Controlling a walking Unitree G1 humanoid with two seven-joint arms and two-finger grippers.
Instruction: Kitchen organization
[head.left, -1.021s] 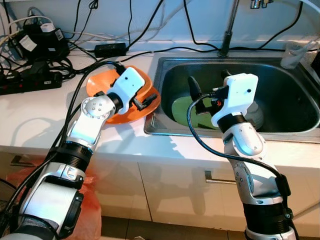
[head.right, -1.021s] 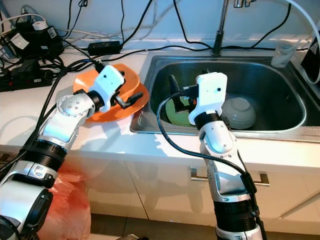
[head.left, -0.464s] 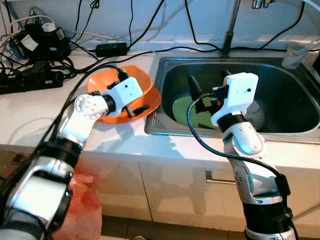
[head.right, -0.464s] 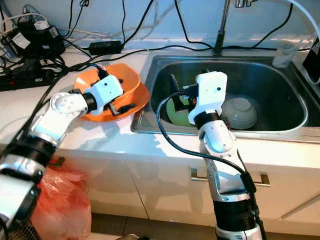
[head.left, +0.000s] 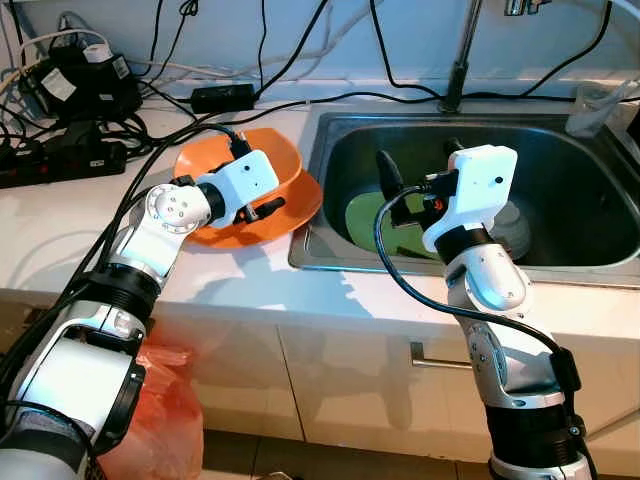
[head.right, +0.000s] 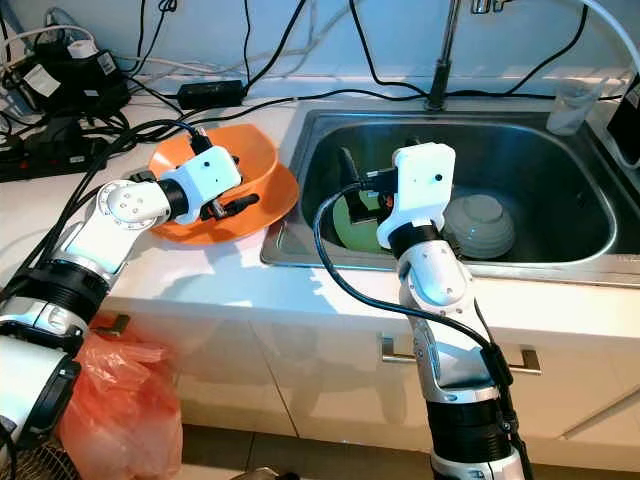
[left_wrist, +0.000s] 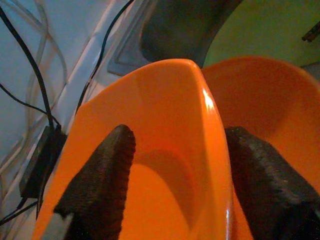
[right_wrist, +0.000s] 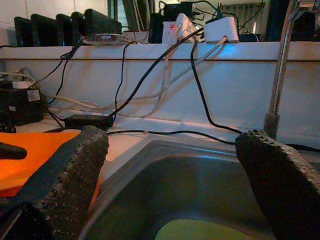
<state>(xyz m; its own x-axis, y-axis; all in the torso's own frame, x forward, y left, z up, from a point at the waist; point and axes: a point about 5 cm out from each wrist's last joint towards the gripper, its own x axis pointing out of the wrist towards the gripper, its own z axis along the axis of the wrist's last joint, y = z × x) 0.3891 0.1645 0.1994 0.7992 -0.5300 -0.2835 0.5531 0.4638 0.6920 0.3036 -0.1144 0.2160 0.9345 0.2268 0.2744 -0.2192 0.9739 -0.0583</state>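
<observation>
An orange bowl (head.left: 262, 160) rests on an orange plate (head.left: 301, 199) on the white counter, just left of the sink (head.left: 600, 262). My left gripper (head.left: 258, 209) is at the bowl's near side and stands open. In the left wrist view its fingers (left_wrist: 102, 185) straddle the bowl (left_wrist: 165, 150) wall, one inside and one outside, with gaps on both sides. My right gripper (head.left: 418, 165) hangs open over the sink's left half with nothing between its fingers (right_wrist: 65, 185). A green plate (head.left: 365, 215) and an upturned grey bowl (head.right: 480, 225) lie in the sink.
Power strips, adapters and black cables (head.left: 70, 90) crowd the counter's back left. The tap (head.left: 458, 60) rises behind the sink, and a clear cup (head.left: 592, 105) stands at its back right corner. An orange plastic bag (head.left: 165, 420) hangs below the counter.
My left gripper has drawn back from over the bowl and plate to the bowl's near rim, its fingers now either side of the wall. The right arm has not moved.
</observation>
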